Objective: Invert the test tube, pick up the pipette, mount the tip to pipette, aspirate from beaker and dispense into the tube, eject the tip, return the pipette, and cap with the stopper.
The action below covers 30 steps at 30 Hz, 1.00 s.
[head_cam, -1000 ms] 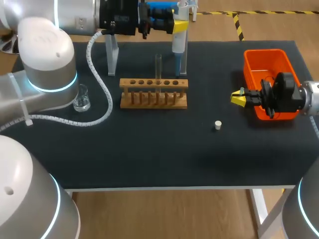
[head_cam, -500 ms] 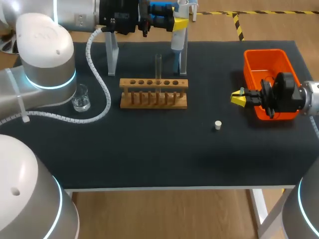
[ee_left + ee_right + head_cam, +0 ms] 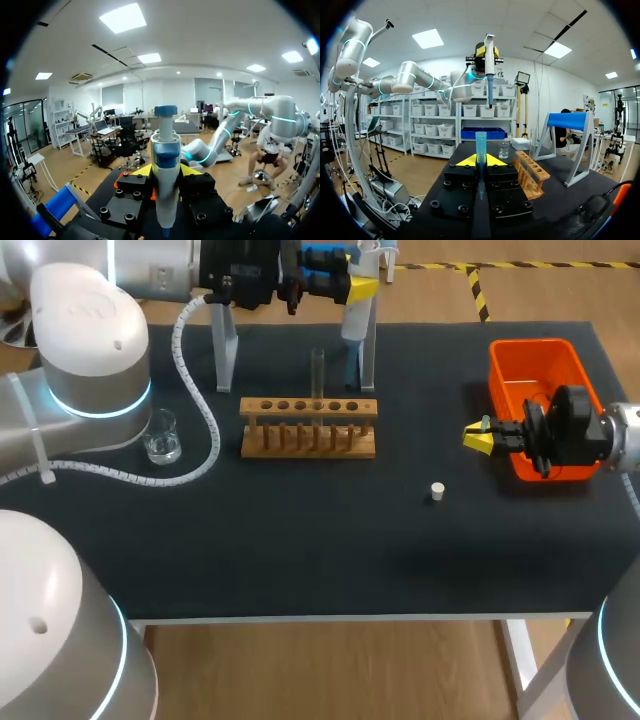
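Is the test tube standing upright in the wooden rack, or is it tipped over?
Upright: the test tube stands vertically in a hole of the wooden rack.

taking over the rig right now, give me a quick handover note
Left gripper: shut on the pipette, held high at the back.
Right gripper: shut on the tip, beside the bin.
Tube stands in the rack. The beaker is by the left arm, and the stopper lies loose on the table.
Done: pipette picked up.
Left: mount tip, aspirate, dispense, eject, return pipette, cap.
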Each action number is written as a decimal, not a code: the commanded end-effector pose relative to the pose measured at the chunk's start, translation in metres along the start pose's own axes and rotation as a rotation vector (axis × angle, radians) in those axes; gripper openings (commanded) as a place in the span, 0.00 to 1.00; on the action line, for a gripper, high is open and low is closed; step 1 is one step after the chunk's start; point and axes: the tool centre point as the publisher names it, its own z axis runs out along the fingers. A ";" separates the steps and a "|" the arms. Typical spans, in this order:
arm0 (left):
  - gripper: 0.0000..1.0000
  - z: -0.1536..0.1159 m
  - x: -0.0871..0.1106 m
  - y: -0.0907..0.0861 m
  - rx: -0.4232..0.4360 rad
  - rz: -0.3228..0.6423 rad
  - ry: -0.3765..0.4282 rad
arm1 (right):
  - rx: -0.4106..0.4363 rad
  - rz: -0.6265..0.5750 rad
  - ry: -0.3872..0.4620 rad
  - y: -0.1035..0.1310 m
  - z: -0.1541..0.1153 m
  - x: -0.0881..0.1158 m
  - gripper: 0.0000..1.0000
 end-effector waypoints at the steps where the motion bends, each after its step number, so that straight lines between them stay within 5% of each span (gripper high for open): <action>1: 0.00 -0.001 0.002 0.001 0.001 -0.001 -0.007 | 0.000 -0.001 0.000 0.000 0.000 0.000 0.00; 20: 0.00 -0.001 0.002 0.001 0.001 -0.001 -0.007 | 0.000 -0.001 0.000 0.000 0.000 0.000 0.00; 30: 0.00 -0.001 0.002 0.001 0.001 -0.001 -0.007 | -0.005 0.060 0.037 0.000 0.042 -0.007 0.00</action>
